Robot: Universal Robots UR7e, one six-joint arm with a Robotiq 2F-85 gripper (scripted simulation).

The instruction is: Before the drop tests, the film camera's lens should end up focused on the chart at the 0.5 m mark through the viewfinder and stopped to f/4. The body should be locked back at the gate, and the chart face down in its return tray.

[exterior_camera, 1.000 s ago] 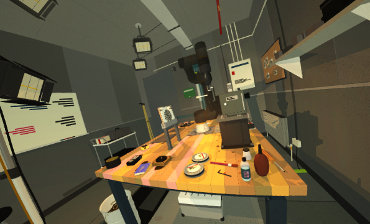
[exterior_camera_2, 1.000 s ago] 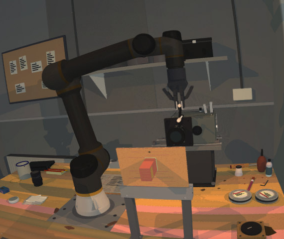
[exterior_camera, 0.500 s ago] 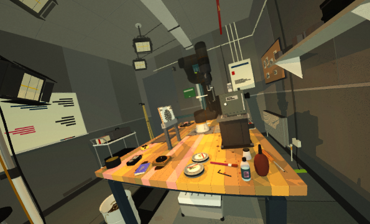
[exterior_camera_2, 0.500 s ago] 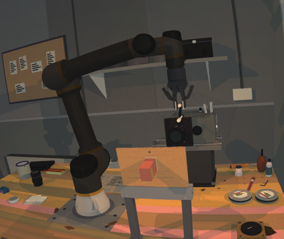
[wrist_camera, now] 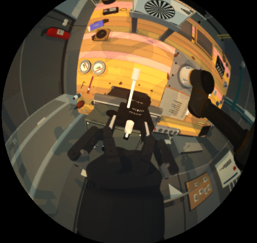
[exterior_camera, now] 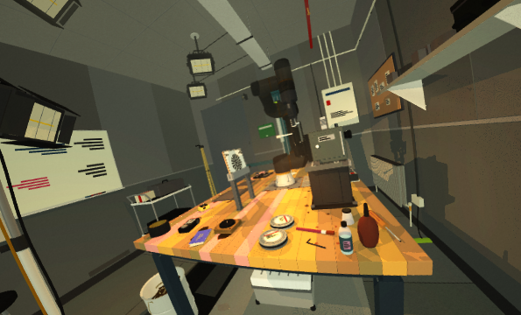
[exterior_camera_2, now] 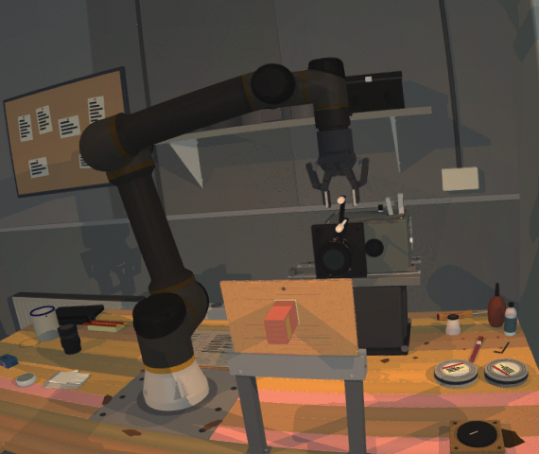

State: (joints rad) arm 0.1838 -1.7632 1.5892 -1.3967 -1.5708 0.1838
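Observation:
The film camera (exterior_camera_2: 358,249) sits on a dark pedestal (exterior_camera: 331,187) at the bench's right side, its black lens (exterior_camera_2: 336,258) facing the chart. Two white-tipped levers rise from the lens barrel; the upper lever knob (exterior_camera_2: 341,200) stands between the fingers of my open gripper (exterior_camera_2: 340,198), which hangs straight down over the lens and holds nothing. In the wrist camera that knob (wrist_camera: 129,126) is just below my fingers and the longer lever (wrist_camera: 133,87) points toward the chart. The chart (wrist_camera: 159,9) stands upright on a grey stand (exterior_camera_2: 299,366) in front of the lens.
A wall shelf (exterior_camera_2: 304,122) runs just behind my wrist. My arm's base (exterior_camera_2: 174,386) is bolted left of the stand. Two film cans (exterior_camera_2: 480,372), a red pen, a bottle and a blower (exterior_camera: 367,229) lie at the right. A spare lens (exterior_camera_2: 69,338) and cup sit far left.

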